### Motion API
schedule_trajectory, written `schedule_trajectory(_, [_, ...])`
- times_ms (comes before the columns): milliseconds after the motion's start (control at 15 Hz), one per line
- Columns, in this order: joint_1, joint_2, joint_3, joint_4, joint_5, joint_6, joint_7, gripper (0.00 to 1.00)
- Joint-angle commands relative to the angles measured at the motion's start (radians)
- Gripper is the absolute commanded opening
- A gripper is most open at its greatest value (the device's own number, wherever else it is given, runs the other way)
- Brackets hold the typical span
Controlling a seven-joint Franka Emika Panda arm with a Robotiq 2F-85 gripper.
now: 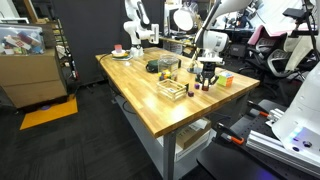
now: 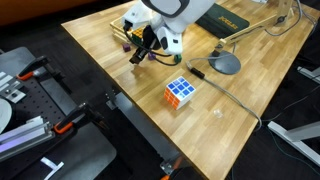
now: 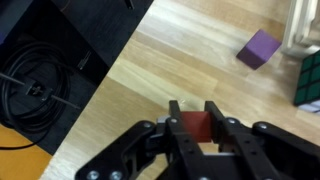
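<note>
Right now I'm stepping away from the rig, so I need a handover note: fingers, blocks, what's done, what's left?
Gripper: fingers shut on the red block, low over the wooden table near its edge.
Purple block lies free on the table further in; Rubik's cube close by, not touching it.
Done: red block gripped.
Left: no clear lift yet; whether it has left the table cannot be told.

In an exterior view we stand well back off a corner of the pale wooden bench (image 1: 160,105), looking across it. In an exterior view we look steeply down, closer, on the multicoloured puzzle cube (image 2: 180,92) at the end both share. Our wrist view looks down past the jaws from very near.
</note>
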Motion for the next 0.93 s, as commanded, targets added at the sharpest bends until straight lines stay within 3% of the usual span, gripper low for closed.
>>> schedule_trajectory(0, [0.055, -0.097, 0.027, -0.016, -0.080, -0.056, -0.041, 0.07])
schedule_trajectory(400, [0.172, -0.209, 0.049, 0.042, -0.260, -0.153, 0.010, 0.07])
schedule_trajectory(867, [0.207, -0.210, 0.076, 0.148, -0.368, -0.030, -0.056, 0.07])
